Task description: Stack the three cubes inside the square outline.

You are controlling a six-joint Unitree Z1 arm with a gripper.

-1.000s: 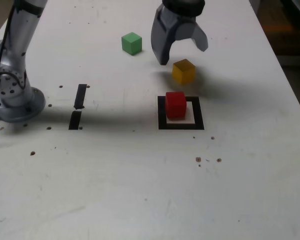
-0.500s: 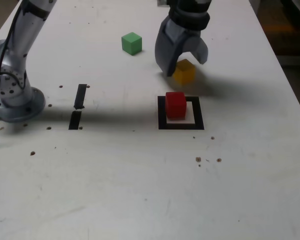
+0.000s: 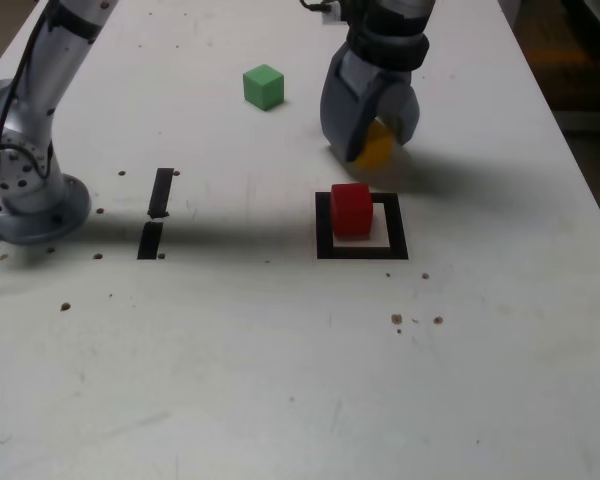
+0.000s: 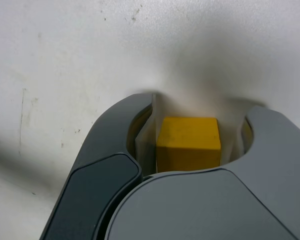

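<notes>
My gripper (image 3: 374,143) stands low over the table with its grey jaws partly closed around the yellow cube (image 3: 377,150), which looks slightly tilted between them. In the wrist view the yellow cube (image 4: 188,142) sits near the left pad, with a gap still open to the right pad. The red cube (image 3: 351,209) sits inside the square outline (image 3: 323,228), toward its left side in the exterior view, just nearer the camera than the gripper. The green cube (image 3: 264,86) rests alone on the table, farther back and to the exterior view's left.
Two short black tape strips (image 3: 161,192) lie at the exterior view's left. The arm's grey base (image 3: 25,195) stands at the far left edge. Small dark specks (image 3: 397,319) dot the white table in front of the outline.
The gripper has come down around the yellow cube and its jaws have partly closed from wide open. The cube has shifted slightly. The red and green cubes have not moved.
</notes>
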